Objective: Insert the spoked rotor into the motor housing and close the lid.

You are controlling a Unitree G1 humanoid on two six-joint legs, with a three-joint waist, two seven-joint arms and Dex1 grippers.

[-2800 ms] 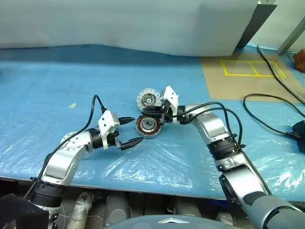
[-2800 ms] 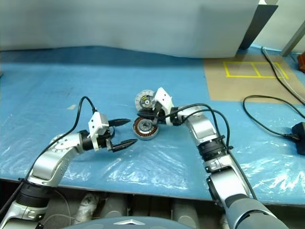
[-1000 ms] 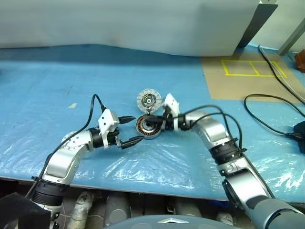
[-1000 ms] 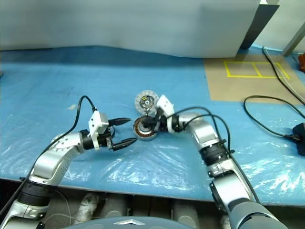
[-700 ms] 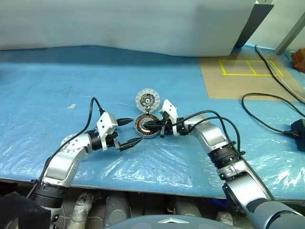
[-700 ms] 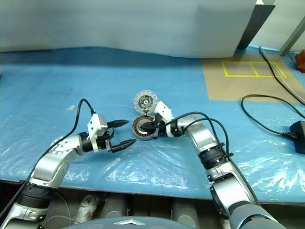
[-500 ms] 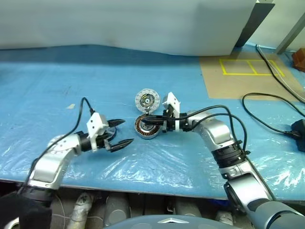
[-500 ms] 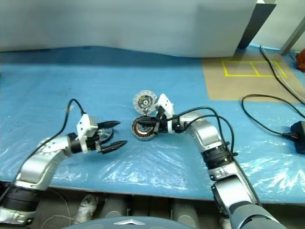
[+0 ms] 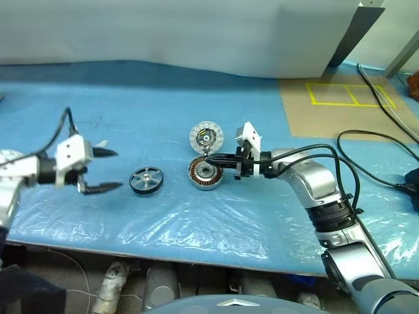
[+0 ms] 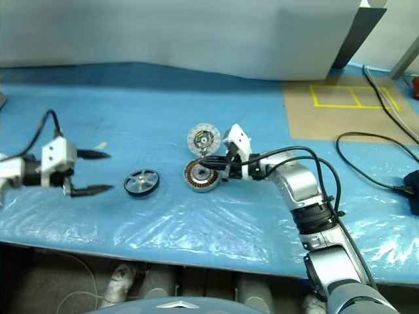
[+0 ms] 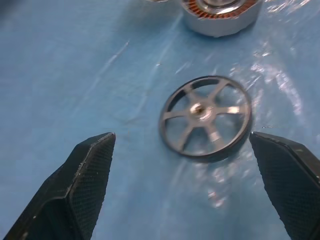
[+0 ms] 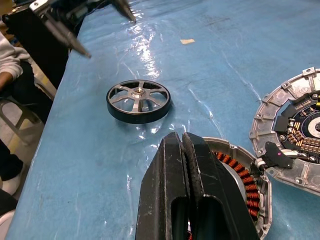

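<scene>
The spoked rotor [image 9: 146, 180] is lying flat left of the motor housing [image 9: 205, 173], looking stiff, smooth and weighty, best pinched across its rim; left gripper [image 9: 105, 170] is gaping wide and empty, right gripper [image 9: 211, 157] is pinched closed on nothing.

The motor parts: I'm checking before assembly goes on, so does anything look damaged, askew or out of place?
Nothing stands out. The spoked rotor lies flat on the blue sheet beside the motor housing, not yet inserted; the lid lies open, inner face up, just behind the housing.
</scene>
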